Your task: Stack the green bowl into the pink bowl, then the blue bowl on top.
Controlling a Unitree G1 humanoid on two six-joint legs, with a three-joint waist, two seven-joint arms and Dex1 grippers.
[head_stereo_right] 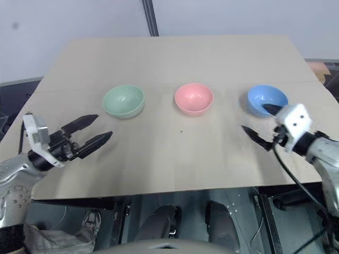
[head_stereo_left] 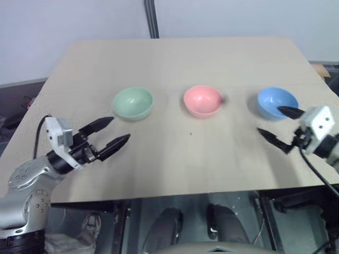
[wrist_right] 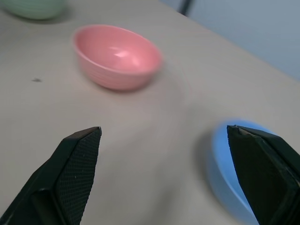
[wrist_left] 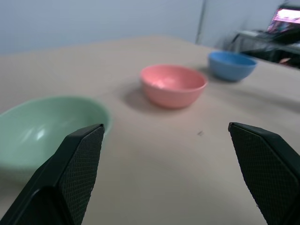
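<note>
Starting step 1, by my read: nothing stacked yet. Green bowl (head_stereo_left: 133, 102), pink bowl (head_stereo_left: 202, 100), blue bowl (head_stereo_left: 277, 103) sit in a row, apart, on table (head_stereo_left: 175, 159). Left gripper (head_stereo_left: 110, 135) & right gripper (head_stereo_left: 280, 125) both spread wide, empty. Next: left needs to reach fwd, pinch green's rim.

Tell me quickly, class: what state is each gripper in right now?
Left gripper: open, holding nothing, near the green bowl.
Right gripper: open, holding nothing, beside the blue bowl.
</note>
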